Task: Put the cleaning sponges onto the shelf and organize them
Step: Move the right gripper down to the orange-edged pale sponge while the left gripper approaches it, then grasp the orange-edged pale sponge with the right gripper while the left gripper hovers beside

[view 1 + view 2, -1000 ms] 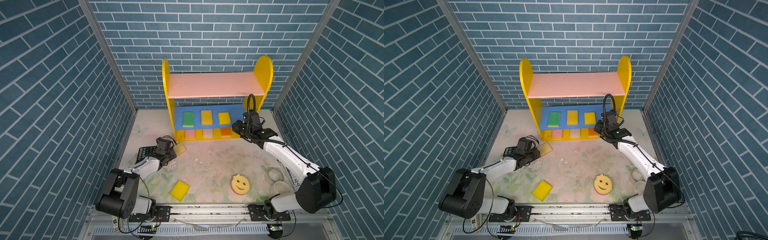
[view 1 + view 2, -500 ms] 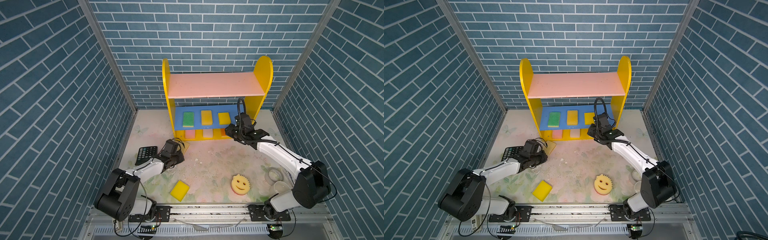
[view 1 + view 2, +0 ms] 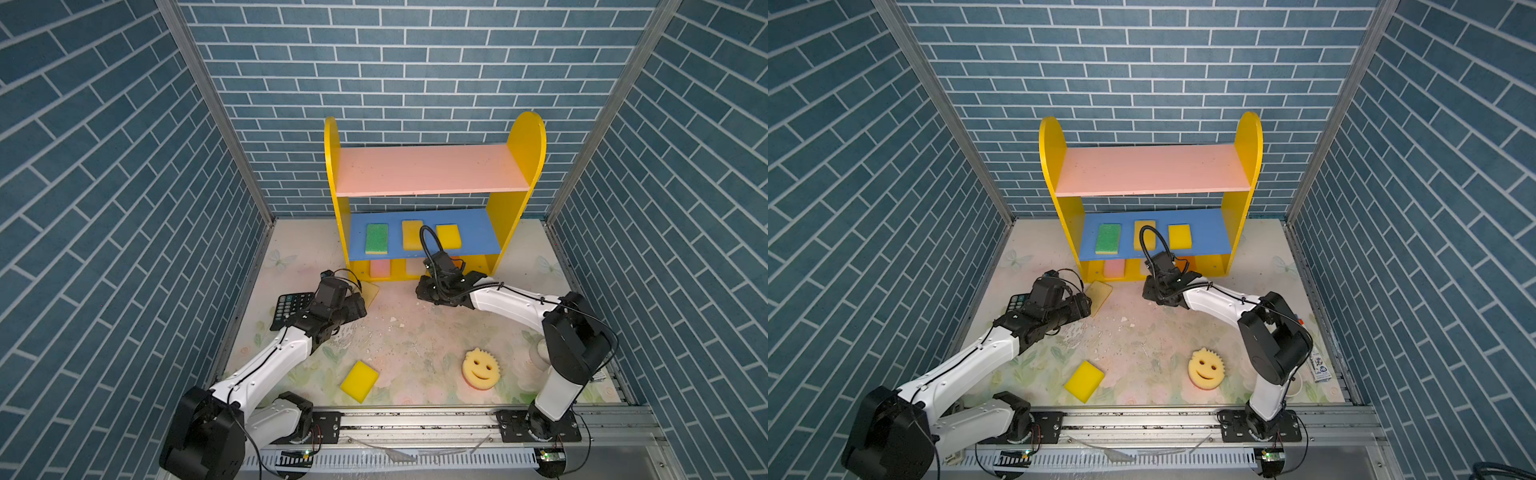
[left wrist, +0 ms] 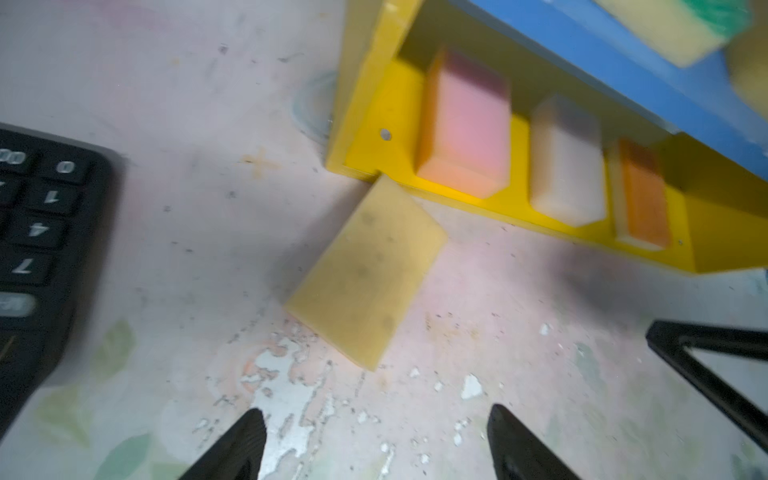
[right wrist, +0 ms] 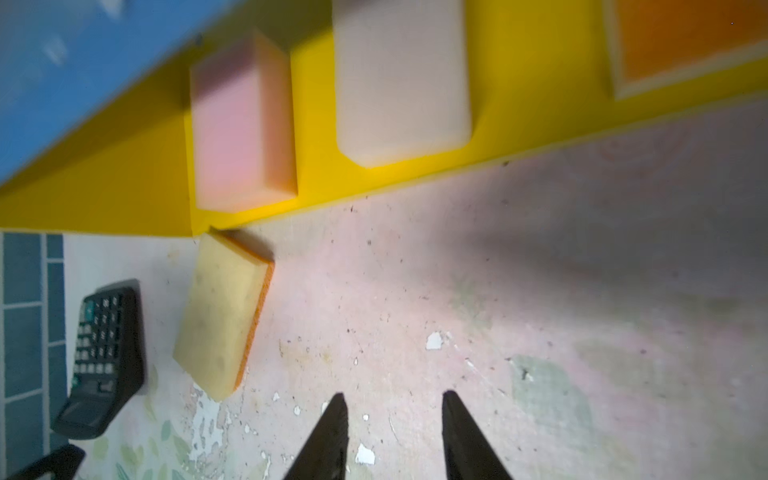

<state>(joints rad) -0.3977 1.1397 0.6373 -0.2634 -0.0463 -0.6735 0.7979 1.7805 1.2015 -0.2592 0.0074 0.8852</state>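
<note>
The shelf (image 3: 524,158) stands at the back. Its blue board carries a green sponge (image 3: 376,238) and two yellow sponges (image 3: 412,235). Its yellow base holds a pink sponge (image 4: 465,124), a whitish one (image 4: 567,162) and an orange one (image 4: 644,199). On the floor, a tan sponge (image 3: 369,291) (image 4: 365,274) (image 5: 222,316) touches the shelf's left front corner. My left gripper (image 3: 359,305) (image 4: 376,415) sits just short of it, open and empty. My right gripper (image 3: 424,291) (image 5: 392,397) hovers before the base, open and empty. A yellow sponge (image 3: 359,381) and a smiley sponge (image 3: 481,369) lie near the front.
A black calculator (image 3: 291,307) (image 4: 37,232) lies by the left wall beside my left arm. A small packet (image 3: 1320,368) lies at the right edge behind my right arm's base. Brick walls close in three sides.
My left gripper opened wide, and the tan sponge lies free in front of it. My right arm swung left and down from the shelf's right end to its middle front.
</note>
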